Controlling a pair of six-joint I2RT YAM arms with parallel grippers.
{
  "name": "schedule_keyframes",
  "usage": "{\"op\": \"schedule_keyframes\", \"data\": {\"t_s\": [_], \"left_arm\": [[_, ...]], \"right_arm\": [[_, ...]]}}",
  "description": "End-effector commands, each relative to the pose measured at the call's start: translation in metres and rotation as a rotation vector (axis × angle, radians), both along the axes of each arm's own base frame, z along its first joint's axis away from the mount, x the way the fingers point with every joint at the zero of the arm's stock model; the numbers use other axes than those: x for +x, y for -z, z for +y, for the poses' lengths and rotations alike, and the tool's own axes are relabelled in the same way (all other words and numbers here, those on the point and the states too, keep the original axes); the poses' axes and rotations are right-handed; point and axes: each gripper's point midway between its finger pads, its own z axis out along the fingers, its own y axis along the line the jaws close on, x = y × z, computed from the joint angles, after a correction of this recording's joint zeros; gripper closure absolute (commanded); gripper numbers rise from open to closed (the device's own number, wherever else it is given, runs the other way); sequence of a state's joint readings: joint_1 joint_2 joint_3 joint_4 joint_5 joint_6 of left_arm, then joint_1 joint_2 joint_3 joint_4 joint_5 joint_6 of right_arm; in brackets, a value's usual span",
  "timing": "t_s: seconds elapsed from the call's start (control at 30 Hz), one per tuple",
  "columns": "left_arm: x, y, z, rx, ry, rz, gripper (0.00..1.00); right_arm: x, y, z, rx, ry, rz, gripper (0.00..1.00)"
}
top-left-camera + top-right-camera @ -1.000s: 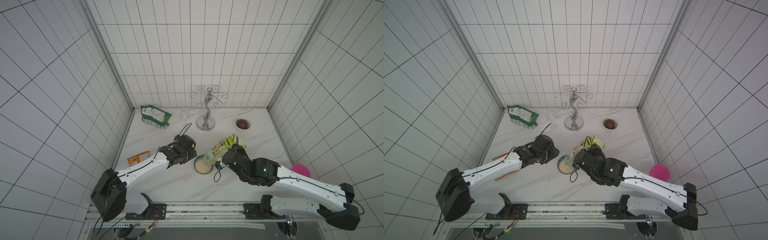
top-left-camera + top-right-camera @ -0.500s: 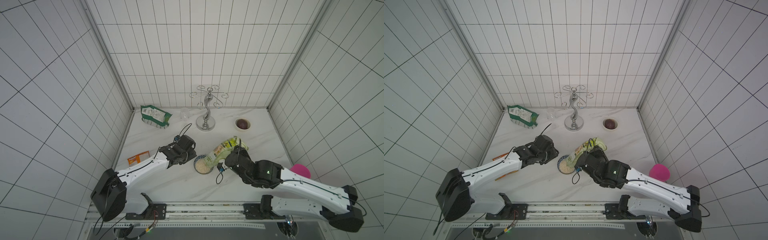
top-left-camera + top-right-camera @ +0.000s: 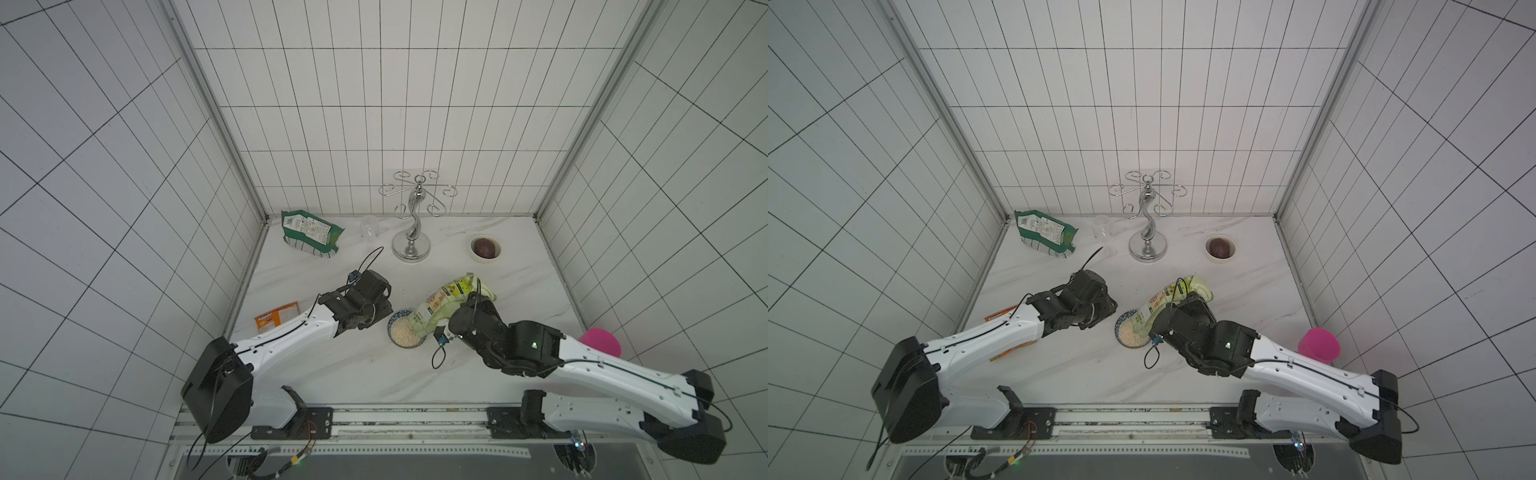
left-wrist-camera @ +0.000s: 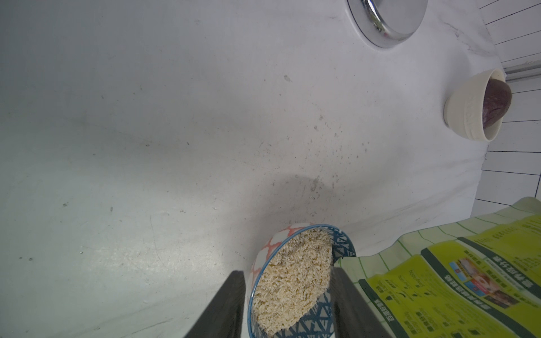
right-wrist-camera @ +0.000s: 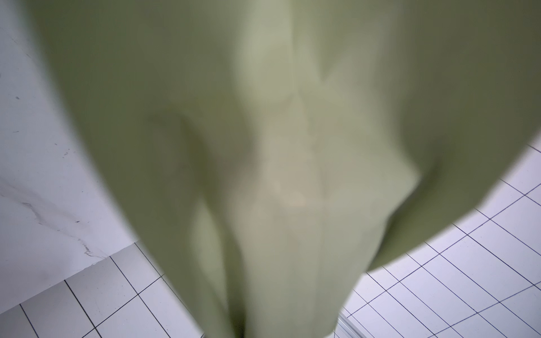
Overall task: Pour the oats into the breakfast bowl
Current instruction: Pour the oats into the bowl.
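Note:
The breakfast bowl [image 4: 319, 319], blue with white triangles, sits on the marble counter with a heap of pale oats [image 4: 292, 281] in it. My left gripper [image 4: 288, 295] is part open near the bowl, holding nothing. In both top views the yellow-green oats bag [image 3: 451, 299] [image 3: 1163, 301] is tipped down to the left, its mouth over the bowl rim [image 3: 391, 328] [image 3: 1120, 326]. My right gripper [image 3: 457, 322] is shut on the bag's lower half. In the right wrist view the blurred bag [image 5: 263, 146] hides the jaws.
At the back stand a dark green bag [image 3: 309, 235], a clear glass [image 3: 370, 228], a chrome hook stand [image 3: 411, 245] and a white bowl [image 3: 485, 261] with a dark brown object. An orange packet [image 3: 277, 316] lies at the left edge, and a pink cup [image 3: 600, 340] stands at the right.
My right arm has shifted slightly to the right with the bag, which stays tipped over the bowl. The left arm and the bowl have not moved.

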State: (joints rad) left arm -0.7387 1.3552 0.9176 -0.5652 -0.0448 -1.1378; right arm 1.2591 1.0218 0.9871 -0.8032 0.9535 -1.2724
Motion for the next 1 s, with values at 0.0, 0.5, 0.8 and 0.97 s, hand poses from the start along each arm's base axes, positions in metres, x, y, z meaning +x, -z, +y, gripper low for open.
{"op": "schedule_keyframes", "data": {"t_s": [0.0, 0.5, 0.8, 0.97], "left_arm": [[0.001, -0.002, 0.001, 0.004, -0.010, -0.011, 0.51], [0.000, -0.002, 0.002, 0.008, -0.009, -0.010, 0.51], [0.002, -0.004, 0.000, 0.005, -0.007, -0.018, 0.51], [0.002, -0.004, 0.000, 0.005, -0.006, -0.012, 0.51]], "right_arm": [[0.006, -0.027, -0.006, 0.049, 0.066, -0.106, 1.00], [0.010, -0.044, -0.003, 0.091, 0.069, -0.142, 1.00], [0.014, -0.033, -0.008, 0.043, 0.088, -0.158, 1.00], [0.016, -0.044, -0.006, 0.060, 0.088, -0.175, 1.00]]}}
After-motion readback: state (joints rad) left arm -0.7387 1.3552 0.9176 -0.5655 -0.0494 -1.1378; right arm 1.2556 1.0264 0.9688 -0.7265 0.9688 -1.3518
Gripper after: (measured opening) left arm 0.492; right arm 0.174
